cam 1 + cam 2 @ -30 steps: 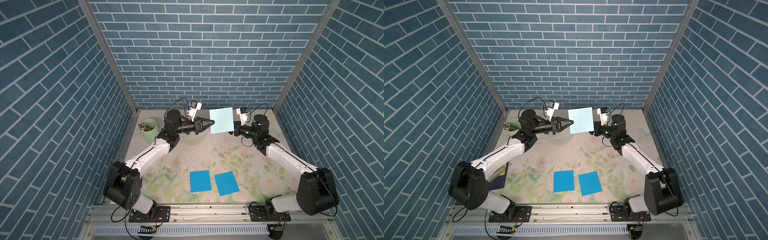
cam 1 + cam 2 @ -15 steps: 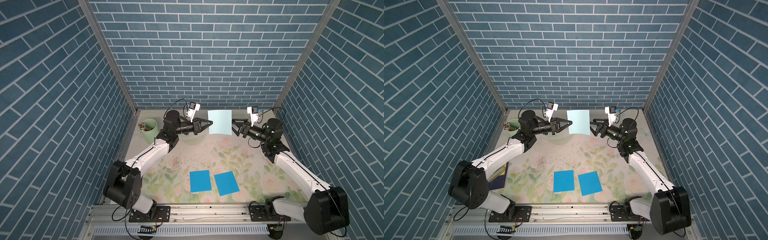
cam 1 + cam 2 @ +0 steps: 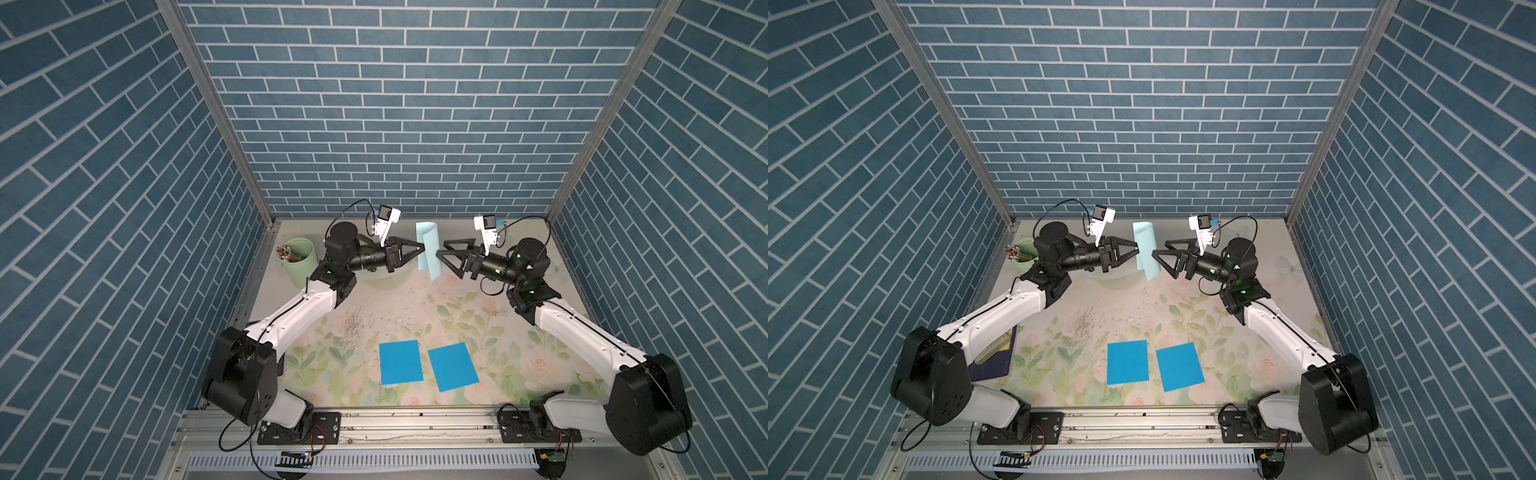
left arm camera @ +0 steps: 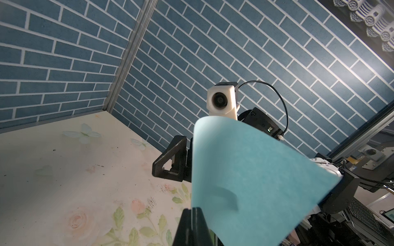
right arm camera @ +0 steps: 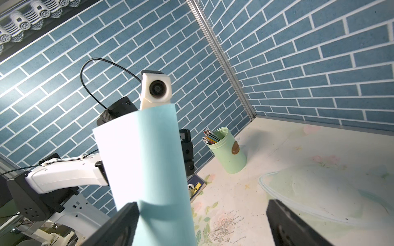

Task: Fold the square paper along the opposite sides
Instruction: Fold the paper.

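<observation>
In both top views the pale blue paper [image 3: 428, 249] [image 3: 1145, 249] hangs in the air in the upper middle of the frame, above the far part of the table [image 3: 415, 303]. My left pincer [image 3: 423, 248] is clenched on its left edge. My right pincer [image 3: 440, 248] stands released, fingers wide, just at the right of the sheet; I cannot tell if a tip touches it. The long axis of the sheet runs from top to bottom of the frame, leaning a little, so the free edge is nearer to my right arm.

In the left wrist view my left pincer [image 4: 193, 210], at the bottom middle, pinches the paper [image 4: 245, 181]. The paper curls toward the right of the frame.

In the right wrist view the paper [image 5: 147, 161] stands left of centre, by the left finger of my open right pincer [image 5: 201, 205].

One second ago the right pincer was half open at the right edge and the sheet was spread wide between both. Now the right pincer has opened wide, and the sheet is curled and looks narrower.
</observation>
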Robot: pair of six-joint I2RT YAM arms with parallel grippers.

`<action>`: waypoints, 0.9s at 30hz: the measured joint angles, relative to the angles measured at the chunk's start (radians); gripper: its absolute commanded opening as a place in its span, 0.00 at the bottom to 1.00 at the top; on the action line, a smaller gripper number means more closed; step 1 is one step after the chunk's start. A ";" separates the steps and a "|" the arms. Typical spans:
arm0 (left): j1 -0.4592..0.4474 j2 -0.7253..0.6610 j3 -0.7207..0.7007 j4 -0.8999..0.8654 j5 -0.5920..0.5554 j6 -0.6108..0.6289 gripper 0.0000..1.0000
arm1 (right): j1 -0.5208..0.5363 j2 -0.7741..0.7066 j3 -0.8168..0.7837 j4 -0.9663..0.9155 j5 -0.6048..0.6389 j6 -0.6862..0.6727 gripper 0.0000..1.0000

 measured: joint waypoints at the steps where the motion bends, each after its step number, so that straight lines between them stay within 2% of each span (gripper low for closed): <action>1: 0.000 -0.003 -0.003 0.000 0.000 0.002 0.00 | 0.001 0.005 0.001 0.006 -0.003 0.007 0.97; 13: 0.000 -0.016 -0.010 -0.007 0.016 0.019 0.00 | 0.003 0.037 0.016 0.095 -0.043 0.067 0.75; 27: -0.003 -0.032 -0.010 -0.007 0.022 0.019 0.00 | 0.015 0.081 0.016 0.202 -0.135 0.154 0.64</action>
